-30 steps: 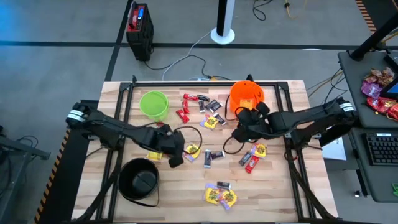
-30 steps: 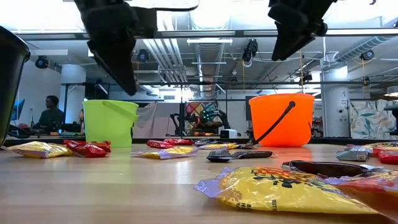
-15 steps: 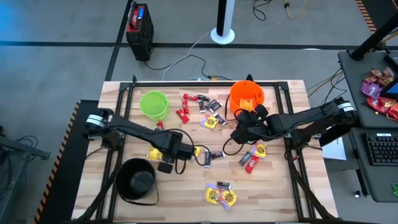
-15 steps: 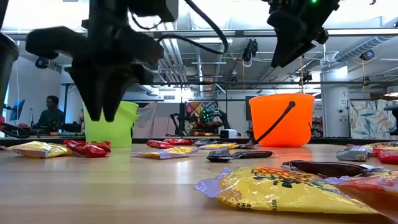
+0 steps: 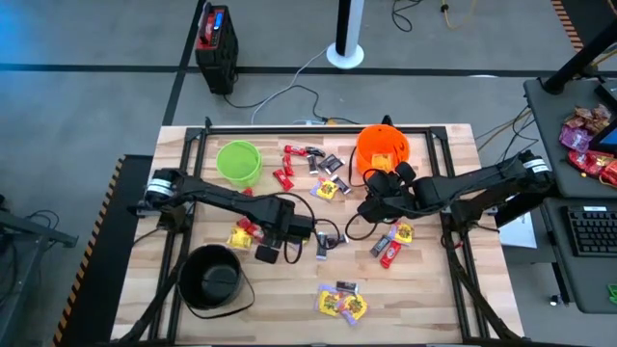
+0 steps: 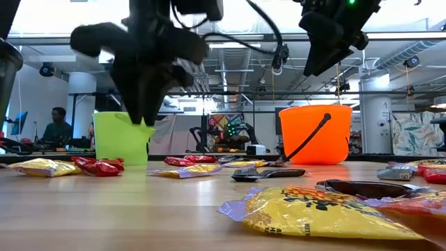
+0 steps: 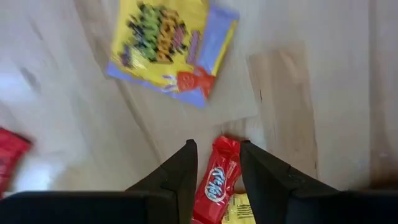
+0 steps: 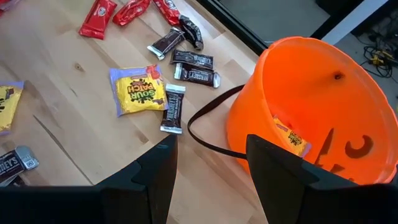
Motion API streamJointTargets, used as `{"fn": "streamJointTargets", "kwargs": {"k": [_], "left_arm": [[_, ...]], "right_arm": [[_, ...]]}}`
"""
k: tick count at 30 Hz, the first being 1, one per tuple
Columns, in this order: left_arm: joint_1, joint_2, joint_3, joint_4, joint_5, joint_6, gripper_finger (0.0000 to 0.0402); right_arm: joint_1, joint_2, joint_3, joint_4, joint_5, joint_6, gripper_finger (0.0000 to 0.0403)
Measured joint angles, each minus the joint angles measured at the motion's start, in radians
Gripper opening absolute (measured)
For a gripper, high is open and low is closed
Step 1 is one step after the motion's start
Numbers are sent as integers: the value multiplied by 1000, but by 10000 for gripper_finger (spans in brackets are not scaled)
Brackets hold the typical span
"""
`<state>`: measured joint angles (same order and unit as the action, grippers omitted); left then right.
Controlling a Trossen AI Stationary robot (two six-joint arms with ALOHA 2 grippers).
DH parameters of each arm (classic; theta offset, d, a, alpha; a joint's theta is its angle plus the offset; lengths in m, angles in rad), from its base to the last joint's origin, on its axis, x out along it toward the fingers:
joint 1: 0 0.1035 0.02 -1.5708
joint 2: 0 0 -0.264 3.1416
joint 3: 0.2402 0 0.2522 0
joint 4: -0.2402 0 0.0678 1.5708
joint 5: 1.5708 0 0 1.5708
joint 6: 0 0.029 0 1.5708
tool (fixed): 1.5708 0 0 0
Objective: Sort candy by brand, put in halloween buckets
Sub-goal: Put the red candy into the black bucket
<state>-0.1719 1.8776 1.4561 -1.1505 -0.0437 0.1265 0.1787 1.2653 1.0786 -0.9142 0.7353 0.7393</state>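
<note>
Two fingers of the left tool [image 7: 214, 168], spread, straddle a red candy [image 7: 216, 180] near the tabletop's middle: lower squarely, pinch its long sides. Right tool [image 8: 208, 168], spread and empty, hovers beside the orange bucket [image 8: 311, 106] near the far edge

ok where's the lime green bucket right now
In the high view, the lime green bucket stands upright near the table's far left corner, left of a cluster of red and dark candies, with the orange bucket farther right.
</note>
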Motion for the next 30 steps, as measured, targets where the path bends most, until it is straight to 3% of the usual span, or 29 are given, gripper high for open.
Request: {"fn": "streamJointTargets", "kwargs": {"k": [4, 8, 11, 18, 22, 30], "left_arm": [[0, -108, 3, -29, 0, -37, 105], [-5, -348, -101, 156, -26, -95, 105], [-10, -536, -202, 331, -100, -155, 105], [-20, -880, -420, 485, -402, -187, 105], [-19, -1005, -506, 565, -438, -161, 105], [-20, -1156, -593, 615, -507, -156, 105]], "right_arm": [[0, -1, -43, 192, -13, -140, 185], [-18, 3, -112, 632, -179, -405, 184], [-65, 44, -131, 881, -284, -513, 180], [-190, 285, -19, 1059, -315, -697, 176], [-228, 448, 63, 1172, -335, -756, 181], [-285, 697, 241, 1172, -375, -727, 233]]}}
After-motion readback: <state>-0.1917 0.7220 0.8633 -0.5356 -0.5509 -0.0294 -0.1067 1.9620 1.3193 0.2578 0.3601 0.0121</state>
